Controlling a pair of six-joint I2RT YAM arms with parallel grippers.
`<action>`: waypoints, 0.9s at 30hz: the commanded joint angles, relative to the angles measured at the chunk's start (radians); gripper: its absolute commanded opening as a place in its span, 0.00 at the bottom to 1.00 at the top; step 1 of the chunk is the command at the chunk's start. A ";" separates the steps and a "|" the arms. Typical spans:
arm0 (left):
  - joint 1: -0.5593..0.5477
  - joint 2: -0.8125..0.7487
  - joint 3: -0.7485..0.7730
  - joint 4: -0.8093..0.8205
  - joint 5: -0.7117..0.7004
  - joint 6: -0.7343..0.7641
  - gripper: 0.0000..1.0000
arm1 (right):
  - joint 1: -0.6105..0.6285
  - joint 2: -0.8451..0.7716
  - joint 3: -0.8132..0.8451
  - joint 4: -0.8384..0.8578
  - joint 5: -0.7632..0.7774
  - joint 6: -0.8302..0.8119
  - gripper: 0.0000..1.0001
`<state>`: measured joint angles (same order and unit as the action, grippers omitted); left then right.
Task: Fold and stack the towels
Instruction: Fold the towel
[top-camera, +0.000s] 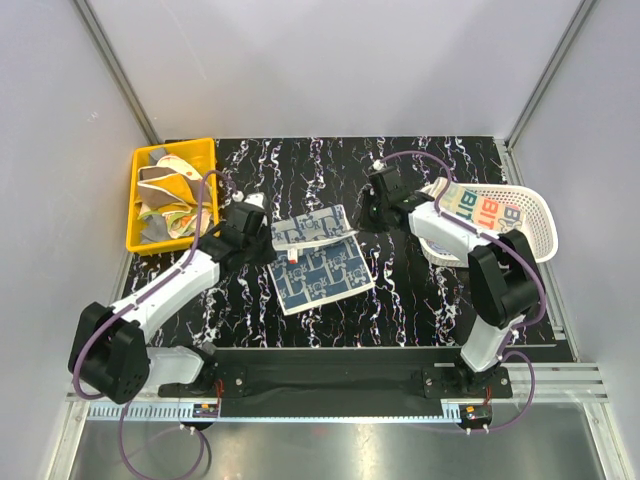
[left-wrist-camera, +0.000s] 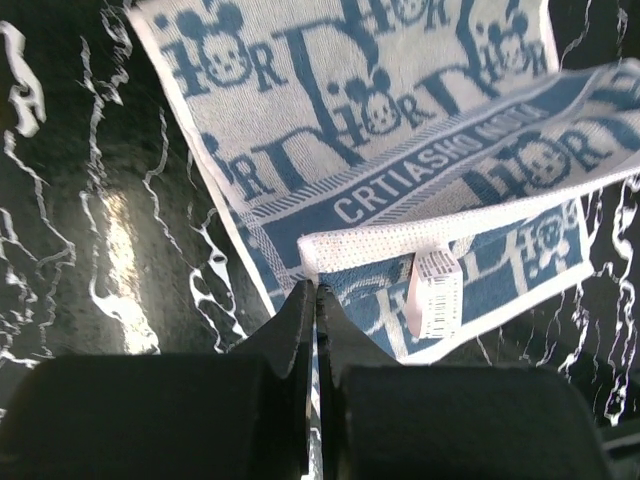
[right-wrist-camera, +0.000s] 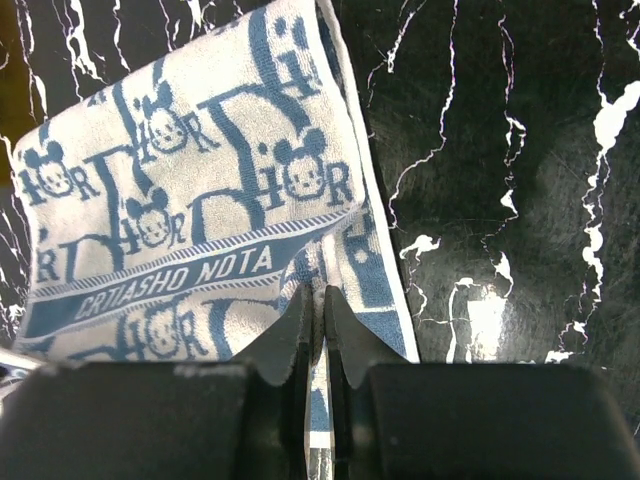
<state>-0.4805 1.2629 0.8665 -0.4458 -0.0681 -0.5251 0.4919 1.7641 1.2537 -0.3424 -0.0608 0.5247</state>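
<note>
The left hand (left-wrist-camera: 315, 292) and right hand (right-wrist-camera: 318, 294) pinch the blue-white towel (top-camera: 318, 265); pinched edges hidden inside grips.

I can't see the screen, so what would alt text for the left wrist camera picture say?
The left gripper is pinched shut on the near edge of a blue-white patterned towel, which is partly folded over itself with a small white label showing. The towel lies on a black, white-veined table.
</note>
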 joint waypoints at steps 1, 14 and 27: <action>-0.012 -0.023 -0.033 0.053 0.027 -0.001 0.02 | 0.000 -0.054 -0.016 0.029 0.041 -0.011 0.00; -0.043 -0.085 -0.221 0.214 0.139 -0.061 0.28 | 0.036 -0.046 -0.138 0.105 0.013 0.031 0.00; -0.142 -0.114 -0.356 0.257 0.012 -0.473 0.45 | 0.043 -0.029 -0.149 0.126 0.015 0.041 0.00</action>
<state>-0.6003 1.1893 0.5549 -0.2298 0.0463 -0.8299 0.5228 1.7599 1.1046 -0.2539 -0.0620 0.5552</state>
